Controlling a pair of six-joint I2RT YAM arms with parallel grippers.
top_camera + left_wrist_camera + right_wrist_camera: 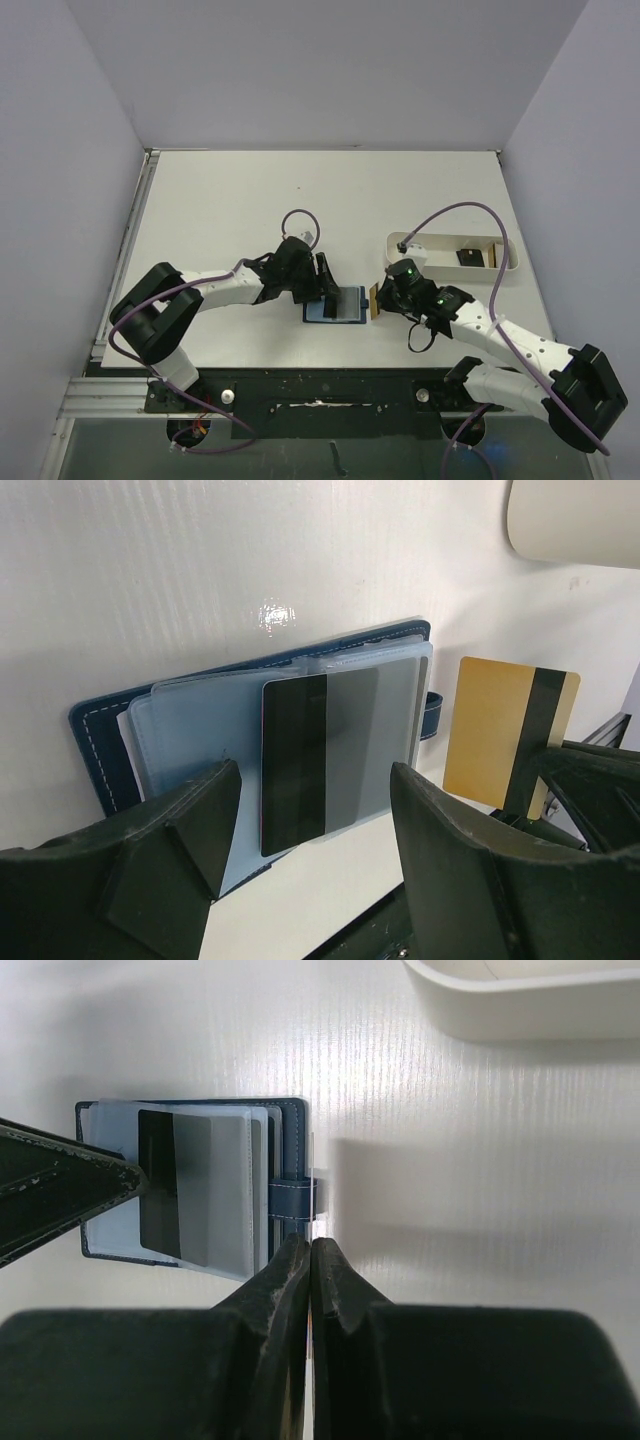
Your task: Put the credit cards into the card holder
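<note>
The card holder lies open on the table, a navy wallet with light blue pockets. A dark grey credit card sits partly inside its top clear pocket. My left gripper is open at the wallet's left side, and one finger reaches the dark card's edge. My right gripper is shut on a tan credit card with a dark stripe. That card stands on edge just right of the wallet's strap.
A long white tray lies to the right of the wallet, with another dark card inside it. Its rim shows in the right wrist view and the left wrist view. White walls enclose the table.
</note>
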